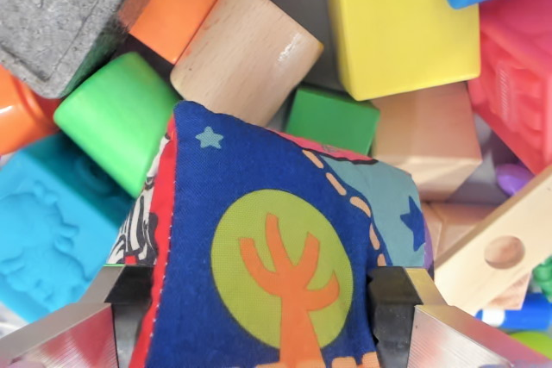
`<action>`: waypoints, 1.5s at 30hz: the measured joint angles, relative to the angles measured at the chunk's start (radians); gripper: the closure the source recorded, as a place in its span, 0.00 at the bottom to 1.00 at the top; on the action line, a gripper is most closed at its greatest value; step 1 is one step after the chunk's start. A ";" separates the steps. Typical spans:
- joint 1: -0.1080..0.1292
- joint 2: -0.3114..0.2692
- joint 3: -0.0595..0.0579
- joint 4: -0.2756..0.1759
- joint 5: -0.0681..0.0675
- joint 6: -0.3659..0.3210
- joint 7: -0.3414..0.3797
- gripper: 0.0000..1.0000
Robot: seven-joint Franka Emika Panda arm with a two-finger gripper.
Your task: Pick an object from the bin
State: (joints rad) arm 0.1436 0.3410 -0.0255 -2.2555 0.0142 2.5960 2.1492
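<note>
Blue fabric cushion [276,256] filling the lower middle of the wrist view, long axis running from 6 o'clock up toward 11 o'clock, top corner pointing at 11. Soft, stitched, printed with a lime circle holding an orange tree shape, a pale star near the tip, a darker star at 3 o'clock, a red edge and a zebra strip along the 9 o'clock side. Pinched by the gripper [259,303], dark pads pressed into both flanks, fabric bulging between them. Sitting over a heap of toys: green cylinder [116,118] at 10 o'clock, touching or just beside the cushion's edge; plain wooden cylinder [246,49] at 12; small green block [332,118] just past the tip at 1; yellow cube [401,23] further out at 1; grey foam block [60,10] at 11; cyan block [52,221] at 9; wooden bar with a hole [500,252] at 3.
</note>
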 joint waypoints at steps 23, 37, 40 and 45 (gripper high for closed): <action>0.000 -0.162 -0.001 0.008 -0.004 -0.169 0.002 1.00; 0.000 -0.262 -0.001 0.053 -0.007 -0.312 0.005 1.00; 0.000 -0.278 -0.001 0.063 -0.007 -0.339 0.005 1.00; 0.000 -0.303 -0.001 0.086 -0.007 -0.387 0.006 1.00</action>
State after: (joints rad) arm 0.1440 0.0378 -0.0266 -2.1694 0.0068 2.2088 2.1553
